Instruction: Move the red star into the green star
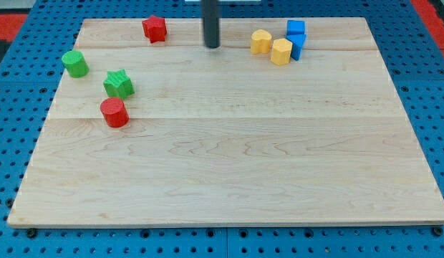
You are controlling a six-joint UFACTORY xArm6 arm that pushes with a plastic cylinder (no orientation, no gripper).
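Observation:
The red star [155, 29] lies near the view's top, left of centre, on the wooden board [229, 158]. The green star [118, 84] lies lower and further left, with a red cylinder [114, 112] just below it, close or touching. My tip [211, 46] is at the lower end of the dark rod, to the right of the red star and apart from it by a clear gap. It touches no block.
A green cylinder [75, 64] sits near the board's left edge, up-left of the green star. At the top right, two yellow blocks [261, 41] [281, 51] cluster with two blue blocks [296, 29] [297, 44].

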